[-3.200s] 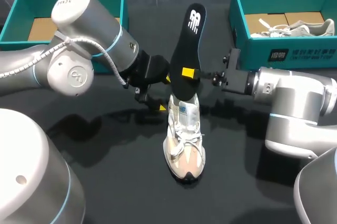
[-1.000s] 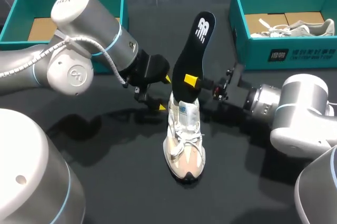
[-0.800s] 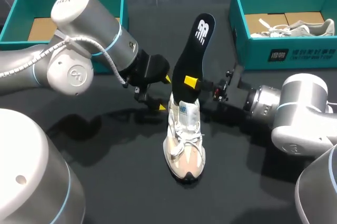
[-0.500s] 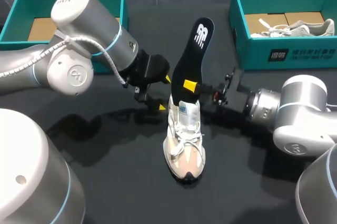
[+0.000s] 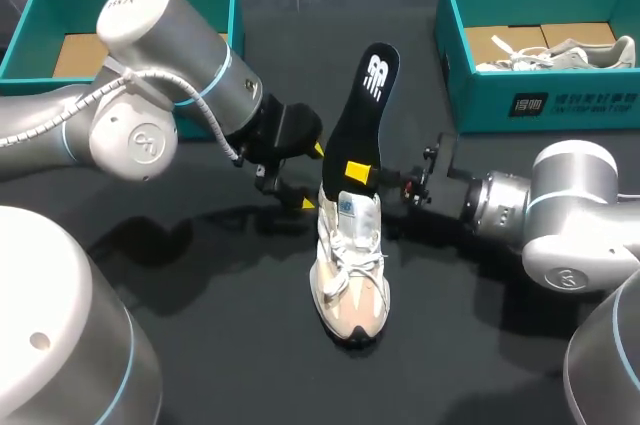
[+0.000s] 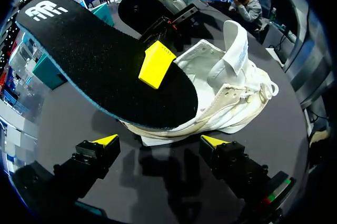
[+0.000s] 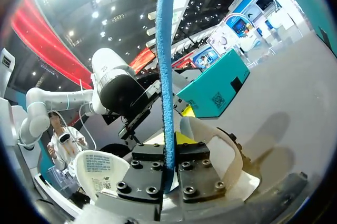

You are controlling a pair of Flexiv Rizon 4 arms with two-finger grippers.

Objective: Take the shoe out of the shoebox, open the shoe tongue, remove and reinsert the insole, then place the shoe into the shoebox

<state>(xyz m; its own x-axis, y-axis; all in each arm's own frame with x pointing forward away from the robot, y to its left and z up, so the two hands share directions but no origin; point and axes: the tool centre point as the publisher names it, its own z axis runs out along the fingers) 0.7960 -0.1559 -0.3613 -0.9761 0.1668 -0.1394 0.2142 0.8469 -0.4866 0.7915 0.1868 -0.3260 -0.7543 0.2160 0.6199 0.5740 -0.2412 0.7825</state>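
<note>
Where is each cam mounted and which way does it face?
Head view: fixed above and behind, looking down on the table; both arms enter from the sides, shoe in the middle.
Left wrist view: on the left arm's wrist, looking along the open left gripper at the shoe's heel and the insole; its yellow tips show.
Right wrist view: on the right arm's wrist, looking along the right gripper, shut on the insole seen edge-on; the left arm lies beyond.
Shared: all three show shoe and insole.
</note>
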